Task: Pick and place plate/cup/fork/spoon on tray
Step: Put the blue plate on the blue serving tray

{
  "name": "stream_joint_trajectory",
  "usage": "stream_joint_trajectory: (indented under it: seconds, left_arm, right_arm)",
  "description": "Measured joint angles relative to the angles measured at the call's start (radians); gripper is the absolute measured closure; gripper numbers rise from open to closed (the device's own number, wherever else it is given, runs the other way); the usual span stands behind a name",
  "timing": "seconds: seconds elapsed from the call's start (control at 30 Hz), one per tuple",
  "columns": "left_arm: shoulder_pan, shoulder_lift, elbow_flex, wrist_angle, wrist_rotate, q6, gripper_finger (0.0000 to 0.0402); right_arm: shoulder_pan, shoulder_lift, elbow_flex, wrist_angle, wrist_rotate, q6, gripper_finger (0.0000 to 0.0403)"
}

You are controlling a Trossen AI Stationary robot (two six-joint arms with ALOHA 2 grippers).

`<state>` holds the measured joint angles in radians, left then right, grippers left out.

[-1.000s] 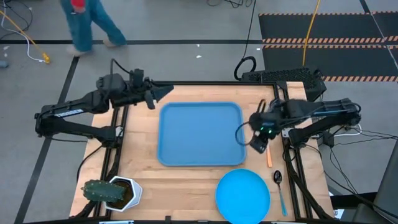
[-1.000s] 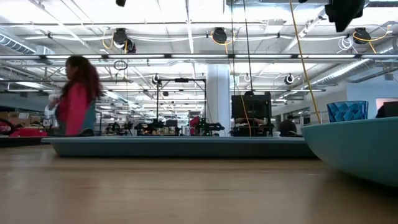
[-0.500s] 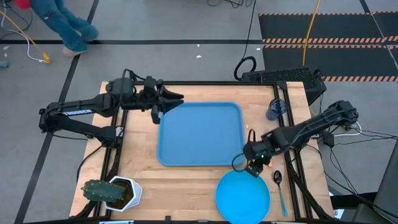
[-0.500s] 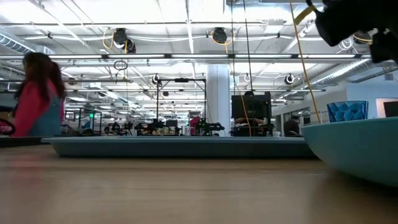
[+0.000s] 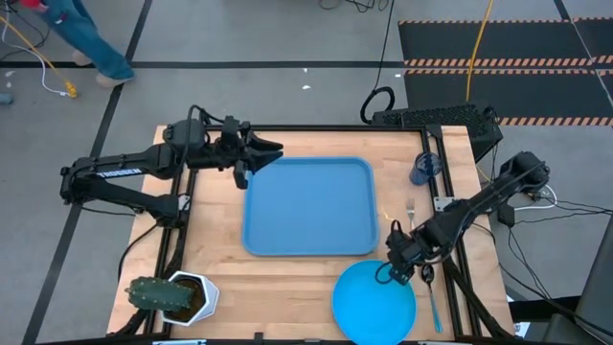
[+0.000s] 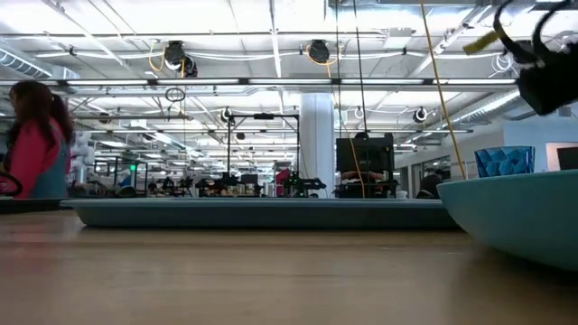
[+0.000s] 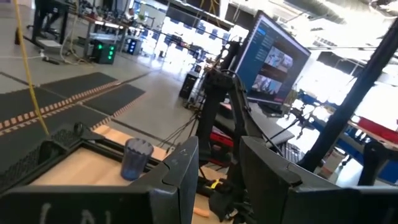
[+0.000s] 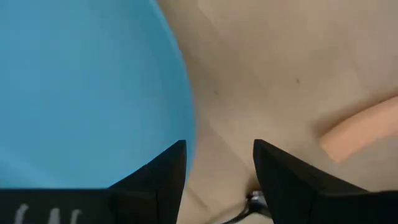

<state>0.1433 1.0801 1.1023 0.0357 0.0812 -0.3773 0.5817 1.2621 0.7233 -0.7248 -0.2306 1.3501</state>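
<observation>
**Right gripper poised at the plate's rim**

Down at the near edge of the wooden desk (image 5: 287, 278), the flat round bright-blue plastic plate (image 5: 374, 302) sits outside the tray, and the right gripper (image 5: 395, 271) hangs right over its upper right rim. The wrist camera tells it: fingers (image 8: 158, 177) parted, the plate's edge running up between them, bare wood on the other side, nothing held. Just beside the plate, the small spoon with its dark metal bowl and thin light-blue handle (image 5: 432, 299) lies on the desk. The orange-handled fork with silver tines (image 5: 411, 213) lies a little farther back, its handle mostly hidden under the right arm.

In the near left corner, a green potted plant in a white pot (image 5: 172, 295) stands well apart from everything.

Mid-desk, the large rectangular blue plastic tray with rounded corners (image 5: 308, 206) carries nothing. Farther back on the right, the small translucent dark-blue tumbler (image 5: 424, 168) stands upright by the desk's frame.

At the tray's far left corner, the left gripper (image 5: 263, 153) waits with fingers parted and nothing held. Beyond the desk, a person (image 5: 77, 34) is on the floor at far left.
</observation>
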Motion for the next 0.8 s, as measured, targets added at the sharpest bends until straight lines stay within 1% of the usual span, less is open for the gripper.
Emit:
stream_joint_trajectory:
  seconds: [0.1,0.2,0.37,0.43,0.53,0.6,0.67,0.7,0.73,0.8]
  left_arm:
    - [-0.004,0.0,0.0,-0.012,-0.003,-0.003,0.0282]
    - [-0.01,0.0,0.0,-0.01,-0.002,-0.003,0.0282]
    - [-0.009,0.0,0.0,-0.009,-0.004,-0.029,0.0282]
    - [-0.009,0.0,0.0,-0.009,-0.004,-0.033,0.0282]
    - [-0.009,0.0,0.0,-0.009,-0.005,-0.052,0.0282]
    - [-0.009,0.0,0.0,-0.012,-0.011,-0.047,0.0282]
    - [-0.009,0.0,0.0,-0.029,-0.016,-0.032,0.0282]
    - [-0.009,0.0,0.0,-0.046,-0.025,-0.027,0.0282]
    - [-0.009,0.0,0.0,-0.065,-0.032,-0.023,0.0282]
    - [-0.009,0.0,-0.001,-0.096,-0.037,-0.021,0.0282]
  right_arm:
    - [0.018,0.0,-0.054,0.087,0.002,0.027,0.0222]
    - [0.032,0.001,-0.079,0.142,0.031,0.066,0.0222]
    - [0.057,0.0,-0.08,0.104,0.089,0.082,0.0224]
    - [0.065,0.0,-0.08,0.068,0.104,0.101,0.0235]
    - [0.07,0.0,-0.08,0.046,0.131,0.107,0.0275]
    - [0.07,0.0,-0.08,0.045,0.132,0.115,0.0317]
    - [0.07,0.0,-0.08,0.045,0.131,0.114,0.0367]
    - [0.07,0.0,-0.08,0.051,0.127,0.107,0.0384]
    - [0.073,-0.001,-0.08,0.062,0.125,0.098,0.0391]
    - [0.082,-0.006,-0.08,0.093,0.121,0.071,0.0392]
